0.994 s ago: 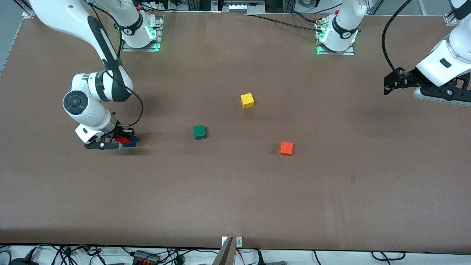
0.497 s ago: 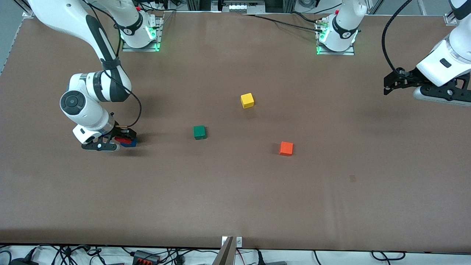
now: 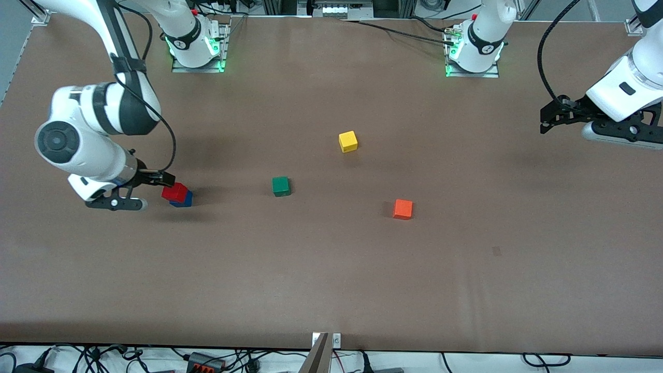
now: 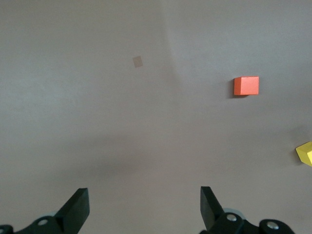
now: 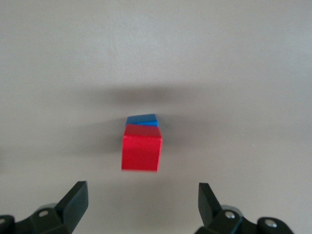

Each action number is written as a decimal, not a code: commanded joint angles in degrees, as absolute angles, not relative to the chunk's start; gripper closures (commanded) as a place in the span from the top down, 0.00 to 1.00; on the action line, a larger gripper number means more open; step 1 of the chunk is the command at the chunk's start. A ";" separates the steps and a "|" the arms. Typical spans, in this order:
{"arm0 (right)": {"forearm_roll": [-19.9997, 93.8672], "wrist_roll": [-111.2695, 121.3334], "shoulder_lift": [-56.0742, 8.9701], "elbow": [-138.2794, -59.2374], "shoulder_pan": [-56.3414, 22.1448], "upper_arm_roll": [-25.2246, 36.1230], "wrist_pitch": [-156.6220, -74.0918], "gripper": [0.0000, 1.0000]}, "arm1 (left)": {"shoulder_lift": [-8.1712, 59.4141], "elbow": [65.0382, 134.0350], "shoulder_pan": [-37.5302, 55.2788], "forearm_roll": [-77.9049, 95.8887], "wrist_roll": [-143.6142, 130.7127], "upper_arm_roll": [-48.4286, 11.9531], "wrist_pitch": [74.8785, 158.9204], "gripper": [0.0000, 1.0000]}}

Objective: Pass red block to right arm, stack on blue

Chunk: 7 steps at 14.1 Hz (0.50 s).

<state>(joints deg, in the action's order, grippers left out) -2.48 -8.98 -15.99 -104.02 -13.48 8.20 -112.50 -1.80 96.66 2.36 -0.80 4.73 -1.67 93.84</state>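
Observation:
The red block [image 3: 174, 191] rests on the blue block [image 3: 184, 200] near the right arm's end of the table, slightly offset from it. In the right wrist view the red block [image 5: 141, 153] covers most of the blue block [image 5: 142, 120]. My right gripper [image 3: 155, 181] hangs open well above and beside the stack and touches neither block; in its wrist view the right gripper [image 5: 141, 200] has nothing between its fingers. My left gripper [image 3: 549, 116] waits open and empty in the air at the left arm's end, and its wrist view shows the orange cube and part of the yellow cube on the table.
A green cube [image 3: 280, 186] sits mid-table, a yellow cube [image 3: 348, 141] farther from the front camera, and an orange cube [image 3: 402, 209] nearer to it. The orange cube [image 4: 246, 86] and the yellow cube [image 4: 304, 152] also show in the left wrist view.
My right gripper opened, let go of the red block and drew up and away toward the right arm's end. The red block stays on the blue one. The left arm has not moved.

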 commanded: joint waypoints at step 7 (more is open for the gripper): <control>-2.90 -8.79 -16.08 -80.62 -12.83 8.26 -94.22 1.00 | -2.20 95.80 2.46 0.44 4.57 -1.58 92.46 1.00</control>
